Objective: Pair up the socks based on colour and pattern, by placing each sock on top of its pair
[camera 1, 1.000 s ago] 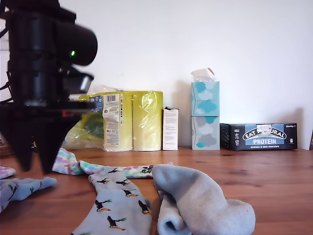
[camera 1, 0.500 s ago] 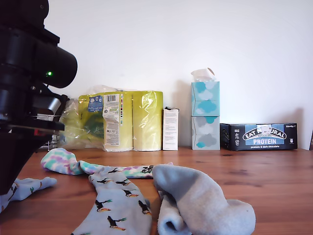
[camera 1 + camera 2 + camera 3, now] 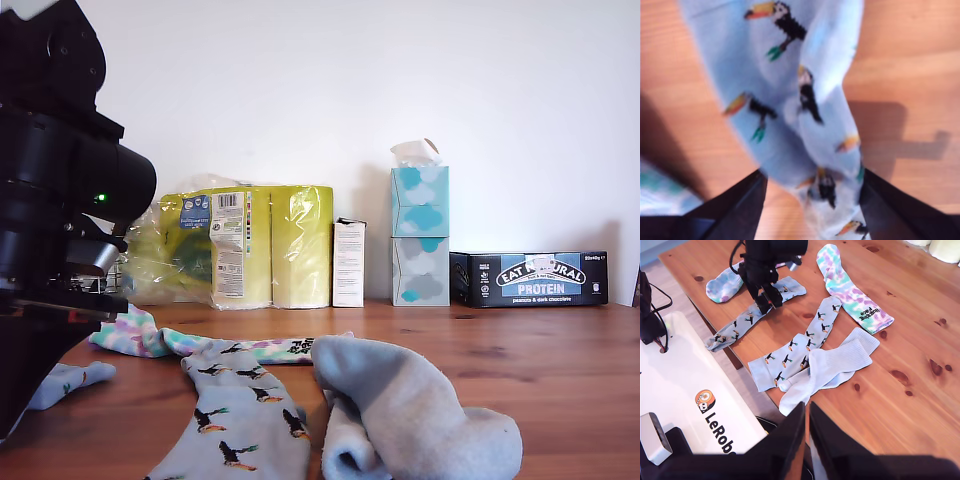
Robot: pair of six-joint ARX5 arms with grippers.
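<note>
Toucan-print sock lies at the exterior view's left on the wooden surface, its fabric bunched between the jaws of my first pincer, which appears clamped on it. Its mate lies well apart, touching the pale ribbed socks. My second pincer hangs closed and empty. Step in hand, by judgement: getting hold of the sock. The next move calls for lifting clear and laying this sock on its mate.
</note>
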